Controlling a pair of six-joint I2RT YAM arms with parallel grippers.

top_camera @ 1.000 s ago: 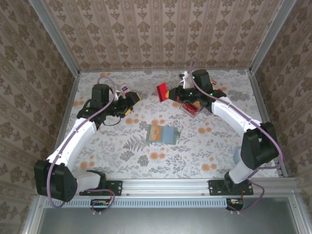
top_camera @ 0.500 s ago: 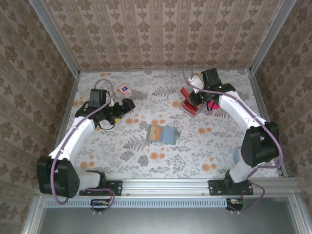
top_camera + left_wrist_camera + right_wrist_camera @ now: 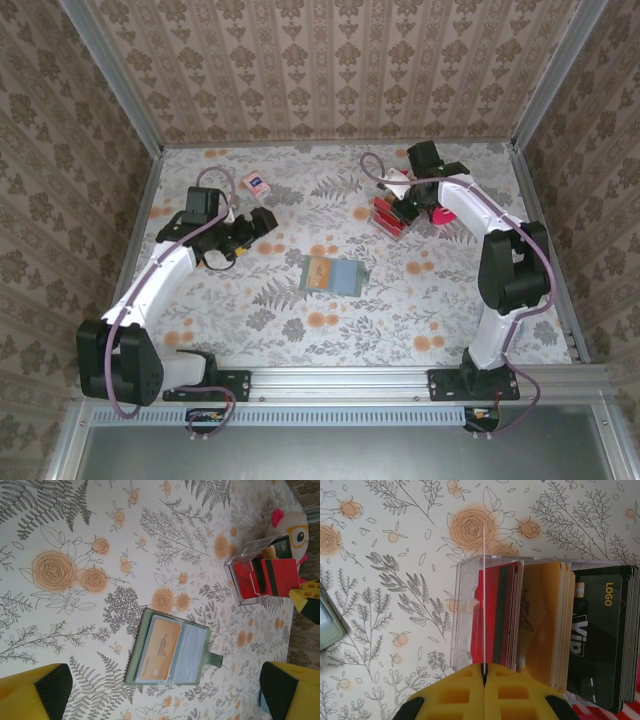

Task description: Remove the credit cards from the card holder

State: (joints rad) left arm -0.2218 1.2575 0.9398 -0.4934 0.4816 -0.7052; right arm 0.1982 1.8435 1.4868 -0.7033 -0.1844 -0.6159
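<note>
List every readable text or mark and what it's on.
"LOGO": yellow, on the black plastic card in the clear box.
"VIP": white, same card.
Too blurred: script on the orange plastic card in the grey-green folding holder.
Too small: blue mark on the small pink-and-white packet.

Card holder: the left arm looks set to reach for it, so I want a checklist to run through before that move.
1. Card holder lying open and flat: ok.
2. Orange card showing in one pocket, face up: ok.
3. Other pocket emptied: cannot tell.
4. Left jaws open: ok.
5. Right jaws free: not ok, they are shut on a thin card, edge-on over the clear box.
</note>
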